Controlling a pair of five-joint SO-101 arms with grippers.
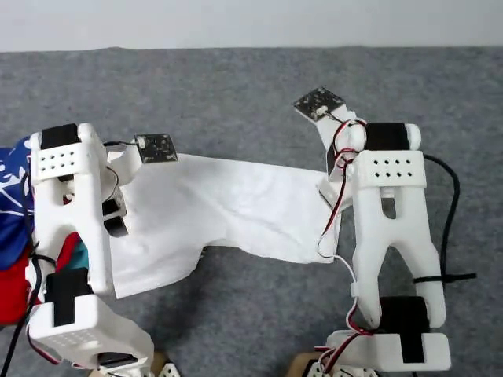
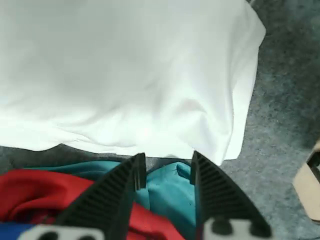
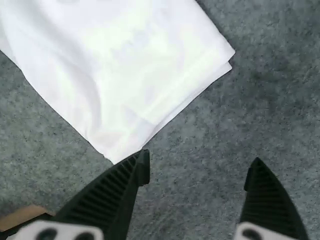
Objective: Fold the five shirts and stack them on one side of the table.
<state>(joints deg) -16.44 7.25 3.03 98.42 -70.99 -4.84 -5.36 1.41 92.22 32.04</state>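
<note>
Grey carpet-textured tabletop (image 1: 236, 86) runs under both of my arms. Across its middle I see the white shirt (image 1: 228, 212) lying rumpled and partly doubled over, stretched between the left arm (image 1: 75, 212) and the right arm (image 1: 389, 212). At the table's left edge, partly under the left arm, sits a heap of coloured shirts (image 1: 12, 204): blue patterned, red and teal. My left gripper (image 2: 167, 167) hangs over the teal cloth, just beside the white shirt's edge, with its jaws parted and nothing between them. My right gripper (image 3: 200, 165) is wide open above bare tabletop, one fingertip close to the white shirt's layered corner, grasping nothing.
</note>
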